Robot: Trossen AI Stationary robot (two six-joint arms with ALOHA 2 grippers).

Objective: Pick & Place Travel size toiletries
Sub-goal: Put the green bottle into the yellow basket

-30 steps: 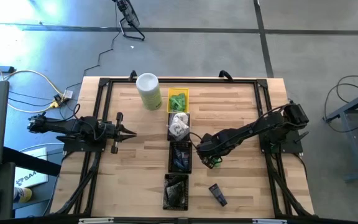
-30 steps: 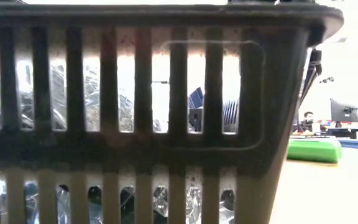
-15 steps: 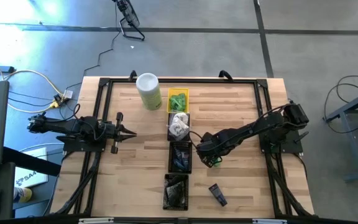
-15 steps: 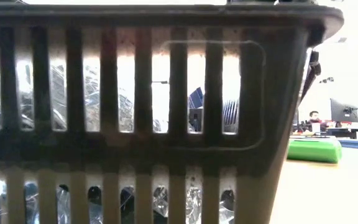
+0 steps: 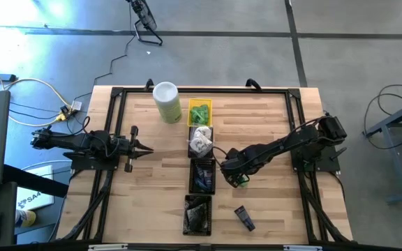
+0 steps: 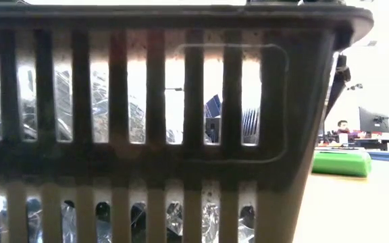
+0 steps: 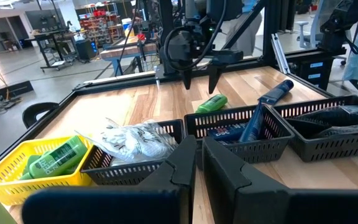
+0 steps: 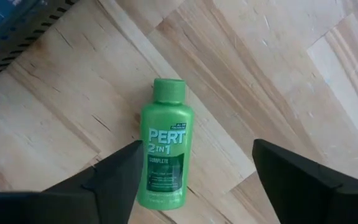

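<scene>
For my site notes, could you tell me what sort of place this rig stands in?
Probably a robotics lab or workshop hall: a concrete floor with loose cables around the wooden table, stocked shelving behind, and a person at a monitor.

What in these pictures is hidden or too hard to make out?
- Low view: a slotted black basket fills nearly the whole picture and hides the table; some crinkly wrap shows through its slots.
- High view: the green bottle is mostly covered by the right gripper.
- Right wrist view: the bottle's small print below the brand is unreadable.
- High view: the contents of the nearest black tray are too small to identify.
</scene>
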